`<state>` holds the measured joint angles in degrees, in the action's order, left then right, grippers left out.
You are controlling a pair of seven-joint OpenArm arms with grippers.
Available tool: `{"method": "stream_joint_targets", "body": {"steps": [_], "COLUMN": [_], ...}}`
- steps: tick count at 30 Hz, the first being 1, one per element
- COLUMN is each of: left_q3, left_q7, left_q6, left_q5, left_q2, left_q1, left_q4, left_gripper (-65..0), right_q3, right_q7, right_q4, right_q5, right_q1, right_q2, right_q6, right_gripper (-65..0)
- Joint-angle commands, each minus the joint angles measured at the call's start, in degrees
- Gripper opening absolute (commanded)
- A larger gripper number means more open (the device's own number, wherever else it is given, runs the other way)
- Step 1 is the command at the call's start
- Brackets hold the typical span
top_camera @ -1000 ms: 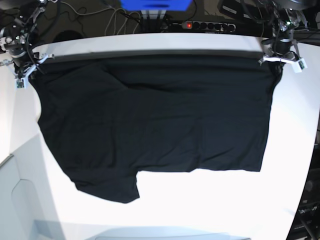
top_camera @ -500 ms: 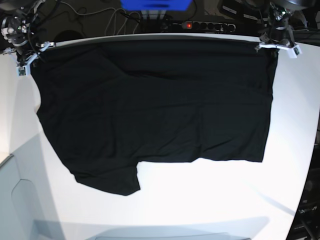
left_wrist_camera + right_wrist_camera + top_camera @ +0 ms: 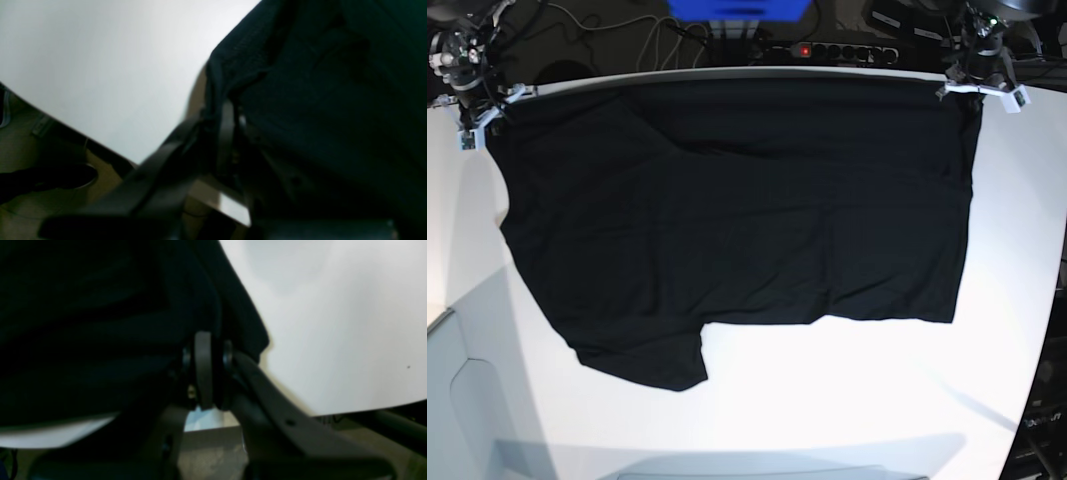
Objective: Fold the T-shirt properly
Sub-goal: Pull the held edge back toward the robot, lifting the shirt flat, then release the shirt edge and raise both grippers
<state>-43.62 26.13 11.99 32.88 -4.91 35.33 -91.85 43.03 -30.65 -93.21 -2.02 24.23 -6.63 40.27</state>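
At the far left corner of the white table [image 3: 757, 400], the right gripper [image 3: 482, 118] pinches a corner of the large plain black cloth T-shirt [image 3: 737, 210], jaws closed on fabric. The shirt hangs spread across the table. At the far right, the left gripper [image 3: 975, 95] clamps the other corner. Both should now open, letting go of the edge. No containers are visible.

The T-shirt [image 3: 737, 220] is plain black, the table [image 3: 847, 400] beneath it white.

The left hand [image 3: 976, 100] and right hand [image 3: 489, 118] are raised wide apart, each clamped tight.
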Motion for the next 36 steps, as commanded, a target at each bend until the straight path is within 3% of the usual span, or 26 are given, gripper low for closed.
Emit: {"method": "stream_joint_targets", "body": {"steps": [1,7,10,14,18,26,29,33,36], "left_q3": [-0.30,-0.65,-0.65,-0.74,-0.74,-7.15,-9.97,-11.46,-11.37], "left_q7": [0.02,0.02,-0.06,-0.06,-0.06,-0.24,-0.42,-0.24,-0.15], "left_q6": [-0.96,-0.87,-0.87,-0.96,-0.96,-0.96,-0.96,-0.96,-0.96], "left_q5": [-0.22,-0.22,-0.22,-0.31,-0.49,-0.31,-0.22,-0.49,-0.84], "left_q2": [-0.59,-0.59,-0.59,-0.59,-0.59,1.26,1.79,1.70,1.35], "left_q1": [0.76,2.25,2.43,2.60,2.69,2.25,0.58,-4.25,-9.27], "left_q4": [-0.50,-1.03,-1.29,-1.38,-2.52,-11.05,-15.09,-16.41,-15.88], "left_gripper": [-63.1,-61.2,-48.6,-28.1,-17.2,-15.2,-15.2,-15.1,-15.1], "right_q3": [0.18,0.62,0.71,3.88,6.43,10.73,10.12,6.43,0.97], "right_q7": [-1.30,0.19,0.19,0.19,0.19,0.10,-0.33,-0.42,-0.42], "right_q4": [-0.11,-0.20,-1.87,-8.02,-14.44,-17.34,-17.16,-16.90,-14.35], "right_q5": [1.63,1.63,1.45,1.45,1.45,1.54,1.54,1.80,5.76], "right_q1": [0.78,0.96,0.96,0.96,0.34,-4.49,-7.74,-13.72,-19.44], "right_q2": [-0.62,-0.62,-0.53,2.72,5.71,7.56,7.12,7.03,7.03], "right_q6": [-0.27,-0.27,-0.27,-0.27,-0.27,-0.27,-0.27,-0.27,-0.27], "right_gripper": [-60.9,-45.5,-44.7,-44.4,-44.4,-44.1,-39.5,-31.9,-31.4]}}
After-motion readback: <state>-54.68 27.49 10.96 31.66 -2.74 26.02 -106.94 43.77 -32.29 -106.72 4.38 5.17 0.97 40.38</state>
